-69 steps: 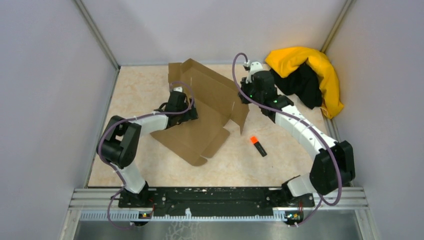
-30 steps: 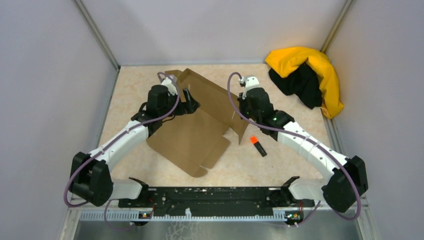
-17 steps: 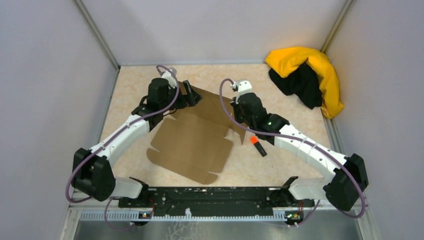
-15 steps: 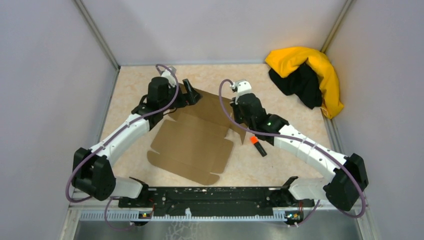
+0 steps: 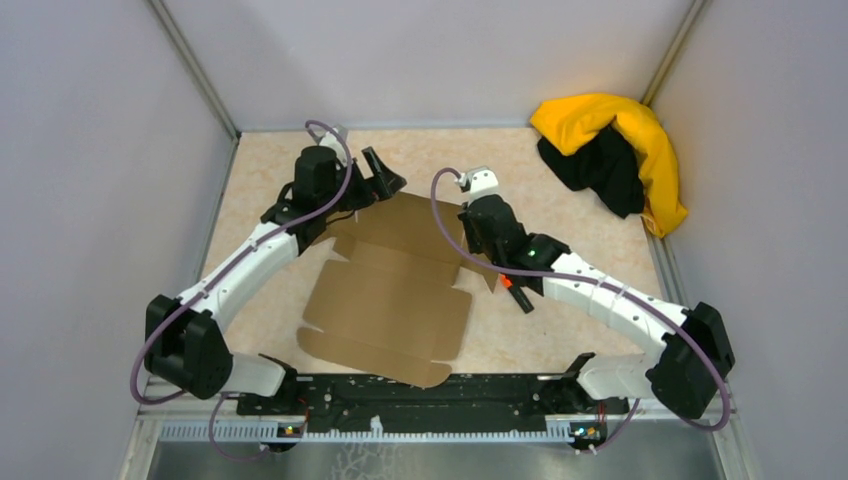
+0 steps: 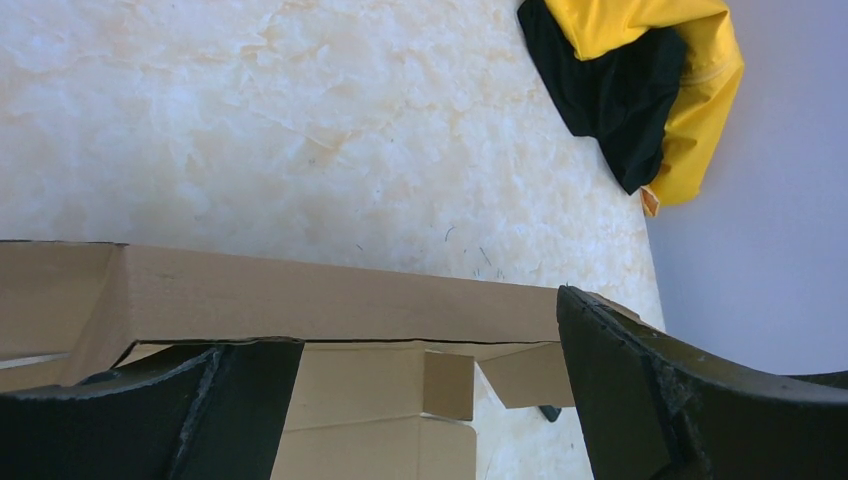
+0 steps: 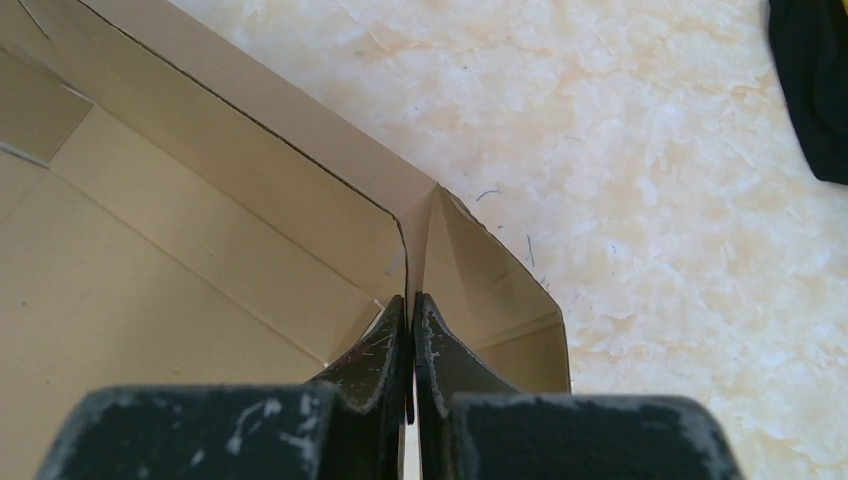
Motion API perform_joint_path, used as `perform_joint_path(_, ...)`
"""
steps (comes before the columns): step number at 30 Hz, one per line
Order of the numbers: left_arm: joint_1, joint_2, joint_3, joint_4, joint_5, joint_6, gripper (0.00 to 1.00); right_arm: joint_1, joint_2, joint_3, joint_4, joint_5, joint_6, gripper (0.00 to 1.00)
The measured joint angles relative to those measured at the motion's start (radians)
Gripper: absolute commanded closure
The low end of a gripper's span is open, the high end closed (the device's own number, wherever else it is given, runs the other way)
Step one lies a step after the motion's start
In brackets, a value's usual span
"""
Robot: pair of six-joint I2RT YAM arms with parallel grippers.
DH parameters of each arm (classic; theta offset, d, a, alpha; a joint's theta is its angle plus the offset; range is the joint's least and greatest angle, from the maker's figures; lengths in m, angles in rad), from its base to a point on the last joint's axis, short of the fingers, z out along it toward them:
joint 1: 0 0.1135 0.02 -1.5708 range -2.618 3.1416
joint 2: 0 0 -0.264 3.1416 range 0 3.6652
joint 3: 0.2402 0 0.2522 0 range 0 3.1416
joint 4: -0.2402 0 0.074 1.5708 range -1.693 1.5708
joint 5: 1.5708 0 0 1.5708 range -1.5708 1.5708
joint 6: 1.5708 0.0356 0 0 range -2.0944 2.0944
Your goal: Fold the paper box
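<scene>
The paper box (image 5: 395,290) now lies flatter on the tabletop (image 5: 560,180), nearer the arms; the left gripper (image 5: 384,176) is by its far edge, jaws wide apart; the right gripper (image 7: 412,305) jaws pinch its corner flap.

Three plain pale grey walls (image 5: 430,60) enclose a beige, marble-patterned tabletop (image 5: 560,340), with slim aluminium posts (image 5: 197,70) in the back corners. A black metal rail (image 5: 430,390) runs along the near edge. Light is soft and even.

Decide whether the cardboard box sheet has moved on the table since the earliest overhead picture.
Yes. The paper box has slid toward the near edge: its nearest flap now almost reaches the black base rail.
</scene>
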Motion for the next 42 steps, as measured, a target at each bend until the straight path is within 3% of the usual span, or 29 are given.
perform_joint_path(4,-0.001,0.021,0.001,-0.007,0.002,-0.018,0.03,0.008,0.0,-0.012,-0.001,0.011,0.0,1.0)
perform_joint_path(13,-0.012,0.033,-0.032,-0.006,0.015,-0.033,0.59,0.018,0.012,-0.051,-0.014,0.03,0.001,1.0)
perform_joint_path(23,-0.019,0.017,-0.048,-0.008,0.025,-0.046,0.77,0.043,0.013,-0.052,-0.018,0.056,0.0,1.0)
perform_joint_path(25,-0.019,0.004,-0.052,-0.017,0.024,-0.046,0.72,0.056,0.013,-0.053,-0.018,0.068,-0.005,1.0)
perform_joint_path(28,-0.022,-0.014,-0.056,-0.027,0.024,-0.044,0.56,0.08,0.009,-0.061,-0.016,0.092,-0.009,1.0)
perform_joint_path(31,-0.029,-0.043,-0.076,-0.035,0.022,-0.038,0.22,0.108,-0.003,-0.071,-0.008,0.117,-0.02,1.0)
perform_joint_path(32,-0.031,-0.051,-0.082,-0.042,0.021,-0.041,0.06,0.117,-0.008,-0.073,-0.007,0.126,-0.024,1.0)
perform_joint_path(33,-0.033,-0.061,-0.088,-0.05,0.019,-0.04,0.02,0.129,-0.014,-0.079,-0.003,0.138,-0.027,1.0)
perform_joint_path(42,-0.043,-0.122,-0.117,-0.096,-0.002,-0.031,0.01,0.211,-0.04,-0.1,0.025,0.223,-0.056,1.0)
